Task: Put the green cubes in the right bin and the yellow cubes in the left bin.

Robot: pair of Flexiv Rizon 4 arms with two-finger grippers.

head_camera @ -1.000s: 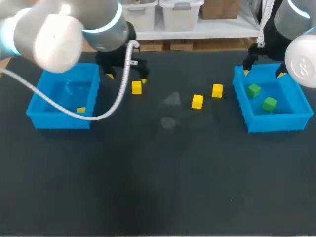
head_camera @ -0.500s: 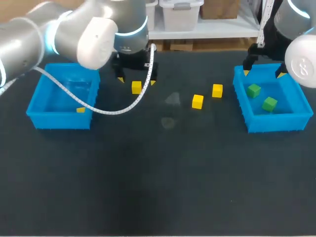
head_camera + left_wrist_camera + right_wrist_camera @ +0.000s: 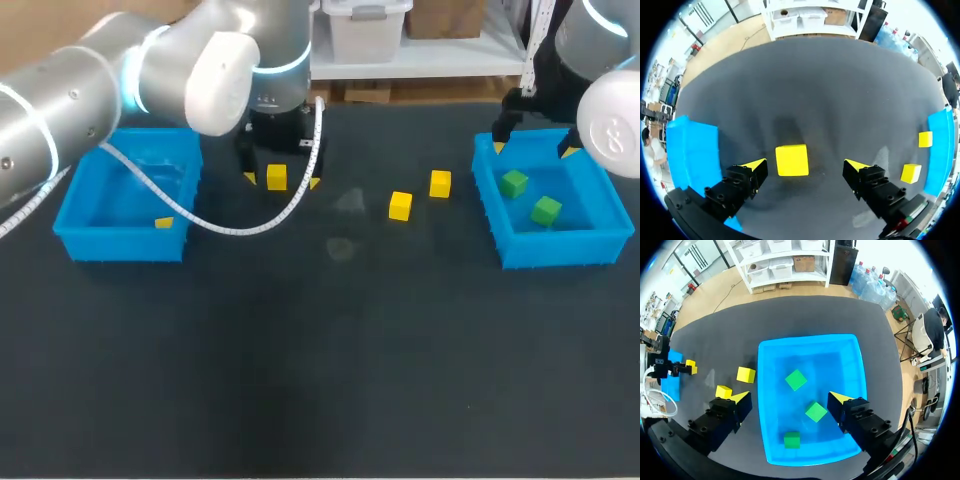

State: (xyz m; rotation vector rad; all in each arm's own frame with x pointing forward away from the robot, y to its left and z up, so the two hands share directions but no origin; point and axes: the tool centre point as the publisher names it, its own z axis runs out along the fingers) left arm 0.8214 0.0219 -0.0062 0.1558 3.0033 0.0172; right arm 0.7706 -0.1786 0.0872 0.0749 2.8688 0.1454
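Observation:
My left gripper point(image 3: 281, 181) stands open over a yellow cube point(image 3: 277, 177), one yellow tip on either side of it. In the left wrist view that cube point(image 3: 792, 160) lies between the spread fingers point(image 3: 754, 165), touched by neither. Two more yellow cubes point(image 3: 400, 205) point(image 3: 440, 183) lie on the mat toward the right bin point(image 3: 555, 250). The left bin point(image 3: 120, 243) holds one yellow cube point(image 3: 164, 222). My right gripper point(image 3: 790, 398) hangs open above the right bin point(image 3: 807, 337), which holds three green cubes point(image 3: 796, 380) point(image 3: 816, 411) point(image 3: 792, 439).
The dark mat point(image 3: 330, 360) stretches from the bins to the front edge. A white cable point(image 3: 230, 228) droops from my left arm across the mat beside the left bin.
My left arm has swung right from beside the left bin and come down until its open fingers straddle the yellow cube. The right arm and all cubes have stayed put.

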